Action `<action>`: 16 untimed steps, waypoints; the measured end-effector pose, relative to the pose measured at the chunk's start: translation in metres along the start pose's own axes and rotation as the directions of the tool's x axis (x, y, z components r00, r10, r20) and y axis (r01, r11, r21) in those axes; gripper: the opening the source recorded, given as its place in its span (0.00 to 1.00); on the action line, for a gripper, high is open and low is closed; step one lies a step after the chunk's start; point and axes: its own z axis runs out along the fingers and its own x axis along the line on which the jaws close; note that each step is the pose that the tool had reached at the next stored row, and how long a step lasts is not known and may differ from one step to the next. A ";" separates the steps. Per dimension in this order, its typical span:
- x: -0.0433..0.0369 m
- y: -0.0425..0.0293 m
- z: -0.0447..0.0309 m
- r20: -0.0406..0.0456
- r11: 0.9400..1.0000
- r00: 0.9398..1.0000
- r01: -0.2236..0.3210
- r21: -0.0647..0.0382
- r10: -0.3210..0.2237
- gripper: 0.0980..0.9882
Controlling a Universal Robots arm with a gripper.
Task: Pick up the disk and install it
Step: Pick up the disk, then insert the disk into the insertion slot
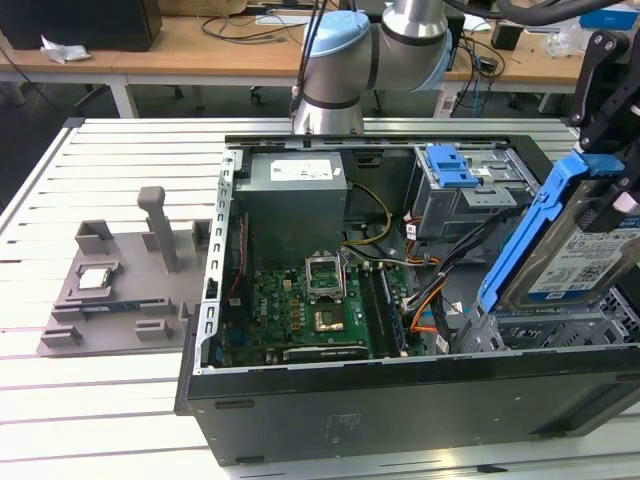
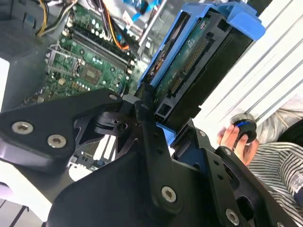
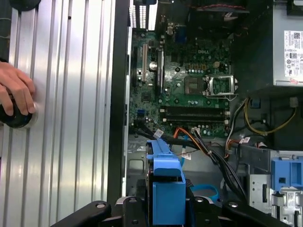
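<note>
Gripper (image 2: 163,116) w/ disk (image 1: 585,255); hand (image 3: 16,87) on knob (image 3: 15,121)

The disk (image 1: 562,245): silver-grey, blue rails (image 1: 530,225), blue-and-white label (image 1: 592,268). Motherboard (image 1: 285,305) green. Case (image 1: 400,400) black. Counter (image 1: 100,400) silvery white, ribbed. Sleeve (image 2: 280,163) grey-white striped.

disk (image 1: 578,262) | you see a silver-grey drive in blue rails, blue-and-white label (barcoded) facing out | steeply tilted, off the table | above the open computer case (image 1: 400,400), exterior view's right end
</note>
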 end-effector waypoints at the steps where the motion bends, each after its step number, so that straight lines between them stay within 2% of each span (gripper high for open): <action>1: -0.0014 -0.0040 0.0002 0.000 1.000 1.000 0.000 0.000 0.000 0.30; 4: -0.0044 -0.0167 0.0000 0.000 1.000 1.000 0.000 -0.001 0.000 0.30; 16: -0.0045 -0.0176 0.0001 0.000 1.000 1.000 0.000 -0.001 0.000 0.30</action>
